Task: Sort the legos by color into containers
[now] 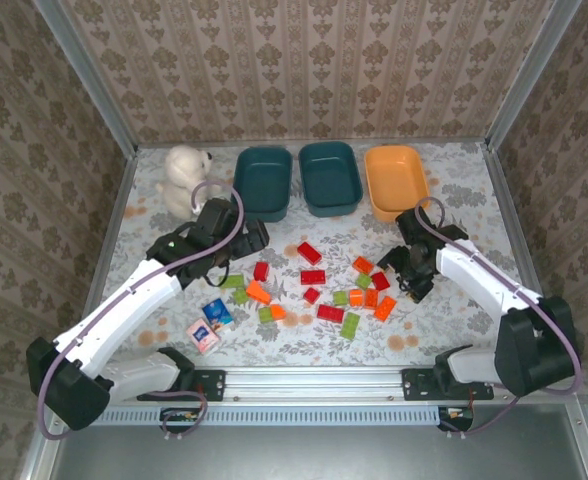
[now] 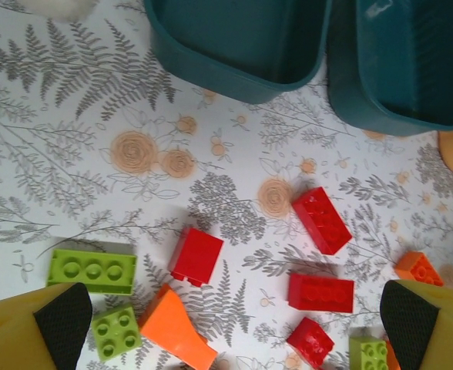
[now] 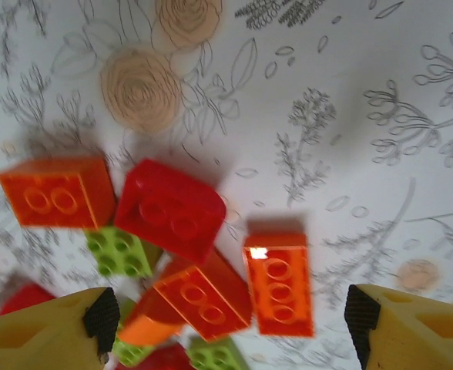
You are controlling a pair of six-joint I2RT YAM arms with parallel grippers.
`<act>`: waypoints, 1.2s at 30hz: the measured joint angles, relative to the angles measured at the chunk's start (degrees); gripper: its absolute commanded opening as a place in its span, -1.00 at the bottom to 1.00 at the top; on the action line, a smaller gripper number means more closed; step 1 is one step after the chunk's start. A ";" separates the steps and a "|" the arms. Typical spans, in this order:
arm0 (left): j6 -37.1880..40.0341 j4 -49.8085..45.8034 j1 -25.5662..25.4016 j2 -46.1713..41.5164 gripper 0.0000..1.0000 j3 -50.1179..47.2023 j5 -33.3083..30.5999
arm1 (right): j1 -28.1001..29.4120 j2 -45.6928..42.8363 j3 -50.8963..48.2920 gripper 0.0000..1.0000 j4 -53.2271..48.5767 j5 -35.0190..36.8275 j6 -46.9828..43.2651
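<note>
Studded, glossy plastic legos [image 1: 313,277] are scattered on the floral-printed worktop [image 1: 474,190]. The left gripper [image 2: 236,320] and right gripper [image 3: 230,320] are spread open, nothing clasped.

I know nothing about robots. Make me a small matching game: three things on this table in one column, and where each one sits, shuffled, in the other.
Things:
1. plush bear
2. orange tub
3. pink carton

Places:
A. rightmost thing along the back
B. out front, on the left
C. leftmost thing along the back

Pairs: 1-C, 2-A, 3-B
</note>
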 measured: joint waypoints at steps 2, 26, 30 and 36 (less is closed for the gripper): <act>0.15 0.63 -0.39 0.00 1.00 0.00 0.46 | -0.04 1.88 0.00 0.58 3.10 -0.04 2.99; 7.10 16.94 -1.14 -2.45 1.00 -6.12 20.22 | -0.15 11.98 -2.03 0.31 14.88 -4.37 17.97; 7.10 16.96 -1.14 -2.43 1.00 -6.12 20.57 | -0.13 12.66 -2.03 0.26 14.86 -4.72 18.45; 7.10 16.96 -1.14 -2.43 1.00 -6.12 20.72 | -0.13 12.76 -2.03 0.24 15.17 -4.76 19.10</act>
